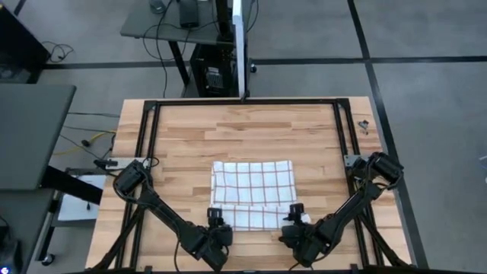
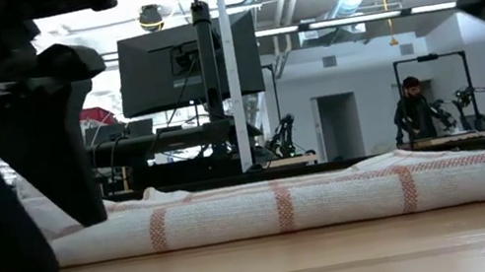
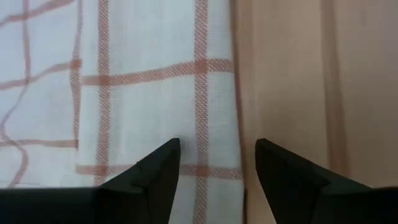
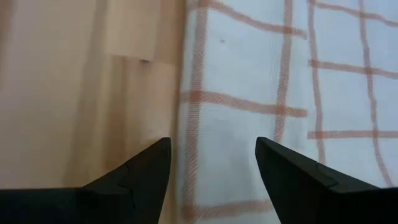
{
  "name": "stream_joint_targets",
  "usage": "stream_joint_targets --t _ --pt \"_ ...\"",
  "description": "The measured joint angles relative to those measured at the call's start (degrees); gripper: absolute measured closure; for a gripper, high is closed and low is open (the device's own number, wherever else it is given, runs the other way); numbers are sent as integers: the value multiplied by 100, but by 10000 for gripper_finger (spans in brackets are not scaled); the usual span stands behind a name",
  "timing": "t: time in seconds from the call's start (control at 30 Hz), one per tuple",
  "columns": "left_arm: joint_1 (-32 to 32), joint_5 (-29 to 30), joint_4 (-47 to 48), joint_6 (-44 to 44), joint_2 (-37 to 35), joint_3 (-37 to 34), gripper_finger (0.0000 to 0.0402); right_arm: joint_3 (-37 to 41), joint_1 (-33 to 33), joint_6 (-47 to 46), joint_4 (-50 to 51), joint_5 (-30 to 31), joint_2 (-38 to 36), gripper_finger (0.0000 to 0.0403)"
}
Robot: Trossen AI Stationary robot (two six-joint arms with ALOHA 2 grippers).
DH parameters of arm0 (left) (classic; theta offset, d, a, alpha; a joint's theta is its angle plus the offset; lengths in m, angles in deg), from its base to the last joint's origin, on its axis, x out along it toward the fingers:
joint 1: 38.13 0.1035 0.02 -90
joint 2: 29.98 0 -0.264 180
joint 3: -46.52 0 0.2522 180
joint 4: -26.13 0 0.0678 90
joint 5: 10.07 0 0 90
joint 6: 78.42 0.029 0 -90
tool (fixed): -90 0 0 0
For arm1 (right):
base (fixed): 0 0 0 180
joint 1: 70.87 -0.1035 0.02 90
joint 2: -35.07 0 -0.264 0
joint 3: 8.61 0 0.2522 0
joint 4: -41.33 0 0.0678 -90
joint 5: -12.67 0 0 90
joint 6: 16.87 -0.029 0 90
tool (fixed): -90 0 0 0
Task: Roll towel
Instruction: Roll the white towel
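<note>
Wooden table (image 1: 190, 129), seen from above, with a black frame (image 1: 148, 122) around the work area. Near its front centre lies the towel (image 1: 253, 183), white with a red check; its far part lies flat, while its near edge is turned over into a low roll (image 2: 295, 205) running across the table, as the low view shows.

Left gripper (image 1: 215, 221) stands at the roll's left end, right gripper (image 1: 295, 219) at its right end. In each wrist view the two dark fingers are spread apart and straddle a side edge of the cloth: one finger over towel, the other over bare wood. Both sets of jaws are open and grip nothing.

Judgement: the roll is begun but most of the towel remains flat. Risks from here:
- if the grippers advance unevenly, the roll may skew into a cone;
- with each gripper set on the very side edge, closing may catch only the top layer or miss the cloth, letting the roll loosen;
- pushing without lifting may bunch the flat part instead of winding it.
</note>
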Motion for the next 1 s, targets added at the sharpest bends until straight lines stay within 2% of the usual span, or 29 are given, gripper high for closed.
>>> stream_joint_targets --t 0.27,0.4,0.53,0.7,0.9,1.0 --pt "98 370 79 -688 -11 -281 215 -28 -25 60 26 194 340 175" --pt "169 782 126 -659 5 -294 215 -22 -23 64 26 328 354 175" --pt "263 792 148 -424 19 -294 215 -22 11 62 86 319 361 180" --pt "356 829 129 -300 23 -330 215 -22 16 -49 170 321 401 204" --pt "488 865 52 -556 12 -592 218 -20 43 -336 253 361 457 235" --pt "537 582 -148 -463 4 -650 247 -20 105 -645 247 197 457 271"
